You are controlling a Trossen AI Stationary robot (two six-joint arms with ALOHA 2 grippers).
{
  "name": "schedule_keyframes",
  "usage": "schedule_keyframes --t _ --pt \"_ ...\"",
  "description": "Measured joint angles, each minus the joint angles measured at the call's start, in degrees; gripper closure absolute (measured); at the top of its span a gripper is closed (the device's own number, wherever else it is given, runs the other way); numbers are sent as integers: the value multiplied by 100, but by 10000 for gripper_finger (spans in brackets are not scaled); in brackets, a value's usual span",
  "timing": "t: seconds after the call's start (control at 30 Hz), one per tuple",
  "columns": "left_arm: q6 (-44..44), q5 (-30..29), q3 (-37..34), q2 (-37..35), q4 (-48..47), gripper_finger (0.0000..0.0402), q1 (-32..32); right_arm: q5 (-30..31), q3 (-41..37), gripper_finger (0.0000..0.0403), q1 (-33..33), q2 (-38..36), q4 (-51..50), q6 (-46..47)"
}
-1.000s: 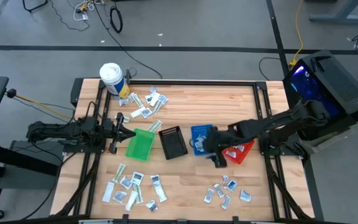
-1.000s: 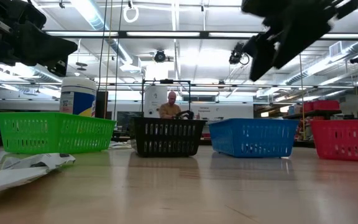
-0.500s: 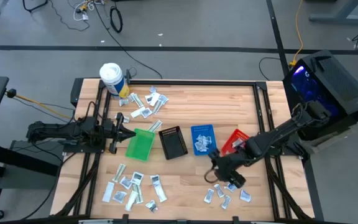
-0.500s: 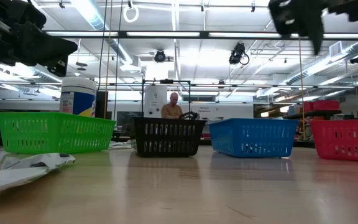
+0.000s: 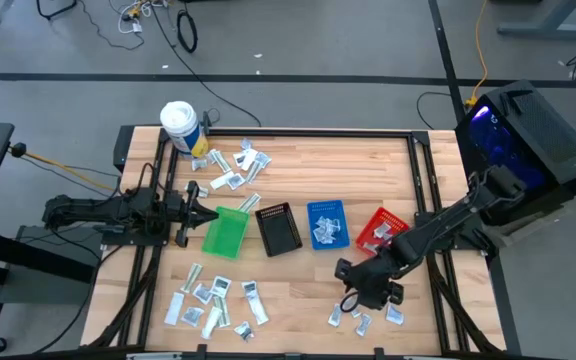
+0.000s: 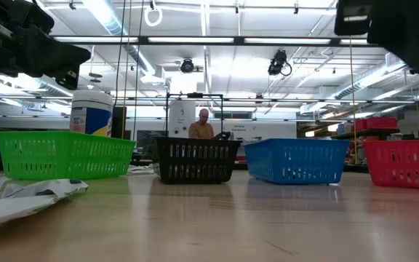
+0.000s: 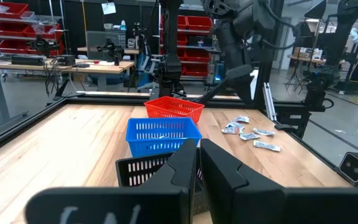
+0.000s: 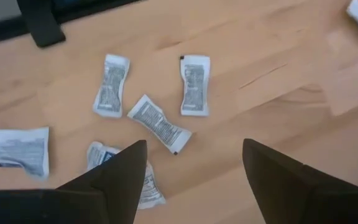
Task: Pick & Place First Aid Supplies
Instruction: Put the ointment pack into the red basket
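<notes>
- First aid supplies [image 5: 366, 312], small flat sachets, lie scattered in a cluster on the wooden surface [image 5: 368, 170] at its near right corner; more lie in a near-left cluster [image 5: 213, 300] and a far-left group [image 5: 233, 168] beside the white tub [image 5: 179, 124].
- The right tool [image 5: 366, 290] hangs over the near-right cluster with its jaws spread wide and nothing between them; its wrist view shows several sachets [image 8: 159, 123] flat on the wood below its two fingers [image 8: 120, 177].
- The left tool [image 5: 200, 212] is closed and empty, at the left side just beside the green bin [image 5: 226, 232].
- The green bin, black bin [image 5: 278, 228], blue bin [image 5: 327, 224] and red bin [image 5: 382, 231] stand in a row across the middle; a few sachets lie in the blue one.
</notes>
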Motion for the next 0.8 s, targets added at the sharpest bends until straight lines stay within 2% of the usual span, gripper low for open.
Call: schedule_keyframes --t 0.3,0.4,0.5,0.8 --pt "0 0 0 -2 0 369 0 14 -7 135 -2 657 -676 -820" --pt "0 2 -1 0 0 369 0 223 -7 135 -2 840 -790 -1050" --pt "0 2 0 -1 0 369 0 542 -7 135 3 960 -755 -1090" --pt "0 0 0 0 0 369 0 444 -7 135 91 1191 -775 -1076"
